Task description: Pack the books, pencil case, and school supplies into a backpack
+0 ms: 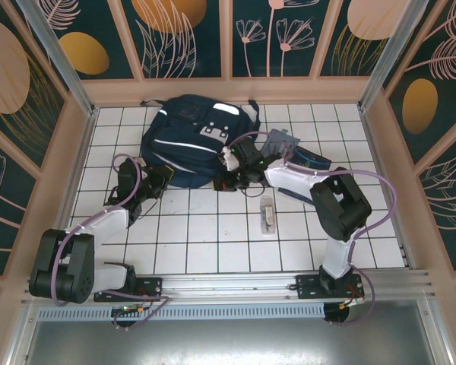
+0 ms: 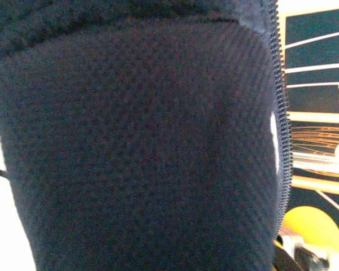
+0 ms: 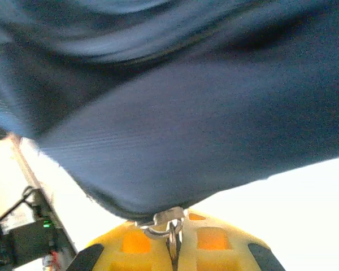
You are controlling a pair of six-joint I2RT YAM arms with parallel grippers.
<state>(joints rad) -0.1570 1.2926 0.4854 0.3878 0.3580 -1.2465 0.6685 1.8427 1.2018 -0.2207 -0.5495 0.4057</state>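
Observation:
The navy backpack (image 1: 188, 137) lies at the back middle of the table. My right gripper (image 1: 228, 176) is at its lower right edge. In the right wrist view the yellow fingertips (image 3: 212, 248) are pressed together, so that gripper (image 3: 170, 226) is shut on the backpack's metal zipper pull (image 3: 168, 219), with blue fabric (image 3: 175, 130) above it. My left gripper (image 1: 158, 176) is against the backpack's lower left edge; dark mesh fabric (image 2: 135, 141) hides its jaws. The grey pencil case (image 1: 281, 143) and the dark blue book (image 1: 315, 160) lie right of the backpack. The clear school supplies packet (image 1: 267, 214) lies on the tiles.
Dark teal walls (image 1: 76, 144) close in the white tiled table on the left, back and right. The right arm (image 1: 334, 198) arches over the tiles near the book. Bare tiles (image 1: 205, 236) stretch between the two arms in front of the backpack.

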